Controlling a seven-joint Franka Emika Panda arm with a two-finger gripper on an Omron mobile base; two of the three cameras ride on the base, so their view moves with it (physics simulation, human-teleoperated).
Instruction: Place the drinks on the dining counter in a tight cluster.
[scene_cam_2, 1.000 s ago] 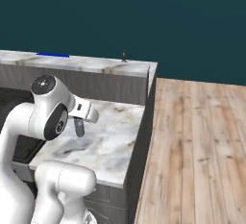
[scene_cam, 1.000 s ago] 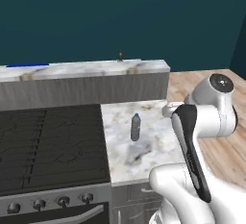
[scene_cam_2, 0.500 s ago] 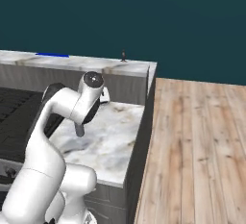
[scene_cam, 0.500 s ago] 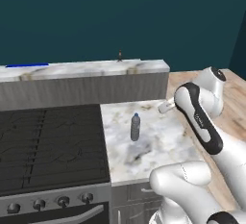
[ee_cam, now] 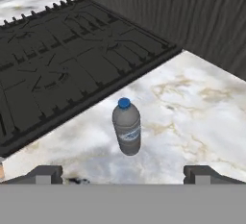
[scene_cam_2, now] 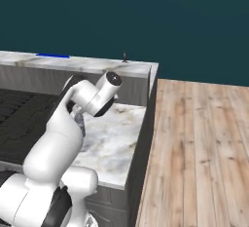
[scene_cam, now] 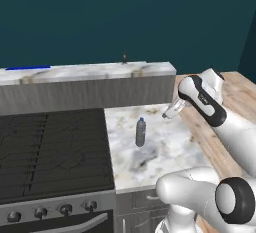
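A: Hand view first: what is that water bottle (ee_cam: 127, 127) like?

B: Slim, grey-clear plastic with a small blue cap and a pale label band round its middle. It stands upright, long axis vertical, cap up. Whether there is liquid inside I cannot tell.

A: And where is it standing?

B: On the veined white-grey marble worktop (scene_cam: 170, 147), near the edge of the black stove (scene_cam: 50, 152), whose ridged grates lie flat beside it. In the left base view the water bottle (scene_cam: 141, 132) sits about mid-slab.

A: The fingers?

B: Spread wide and holding nothing. The gripper (ee_cam: 122, 172) hangs above and apart from the bottle; one dark tip (ee_cam: 45, 174) shows at each lower corner of the hand view.

A: Anything on the dining counter (scene_cam: 90, 72)?

B: It is the raised marble slab with grey ribbed panelling behind the stove. A tiny dark bottle (scene_cam: 124, 57) stands upright near its far edge, too small for detail. A flat blue strip (scene_cam: 27, 68) lies toward its left end.

A: Beyond that?

B: Wood plank floor (scene_cam_2: 199, 143) and a dark teal wall (scene_cam_2: 146, 16).
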